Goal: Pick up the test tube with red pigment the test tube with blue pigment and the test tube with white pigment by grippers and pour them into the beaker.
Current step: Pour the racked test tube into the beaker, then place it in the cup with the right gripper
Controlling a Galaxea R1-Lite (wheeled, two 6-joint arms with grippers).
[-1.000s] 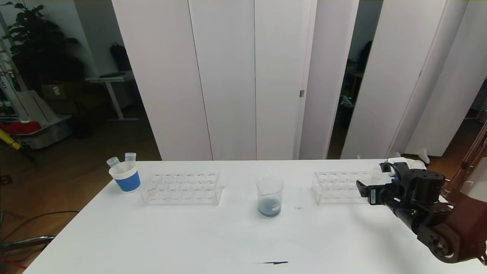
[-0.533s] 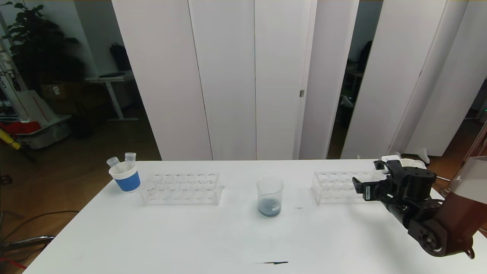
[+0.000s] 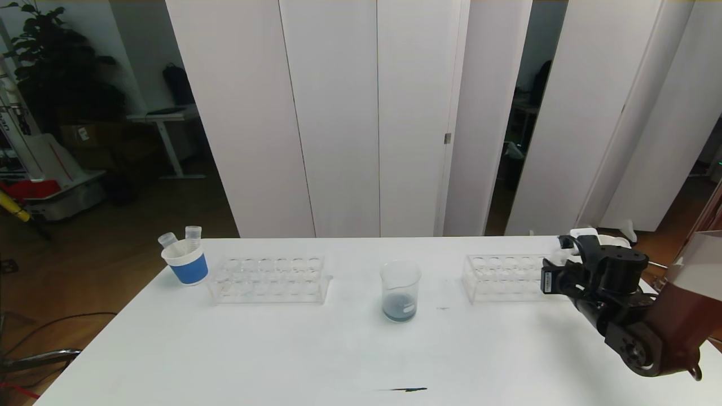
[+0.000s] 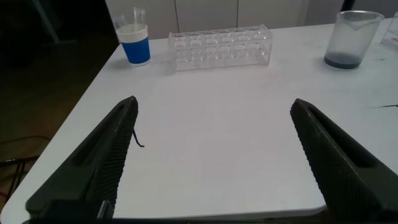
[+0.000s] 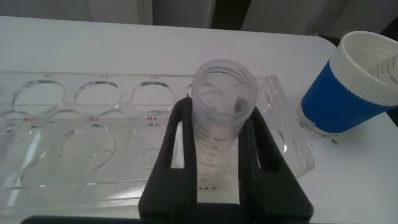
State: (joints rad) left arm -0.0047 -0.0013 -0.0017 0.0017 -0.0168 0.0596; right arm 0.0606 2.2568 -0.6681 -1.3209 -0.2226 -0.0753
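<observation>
Landmark: the beaker [image 3: 400,291], standing upright near the middle of the white table [image 3: 316,349], with a thin layer of dark grey-blue liquid at its bottom. The left wrist view shows the same beaker [image 4: 352,38] with that dark layer.

Right gripper [image 5: 214,149]: over the table's right end, well to the right of the beaker, above the end of the right-hand clear rack [image 3: 505,277]. In the head view the gripper [image 3: 555,273] sits just in front of a paper cup [image 3: 606,241]. Its jaws are clamped on a clear tube [image 5: 222,118], open mouth toward the wrist camera. The tube looks pale and whitish inside; I cannot tell how much it contains. The blue-banded paper cup [image 5: 354,84] stands just beside the rack's end [image 5: 93,124].

Left gripper [image 4: 214,158]: low over the near left part of the table, well short of the beaker, jaws spread wide apart with nothing between them. It does not appear in the head view.

To the left of the beaker: a second clear rack [image 3: 268,279], its wells seemingly bare. Beyond it, at the table's far left corner, another blue-banded cup [image 3: 185,262] holds two clear tubes [image 3: 180,237], leaning apart.
</observation>
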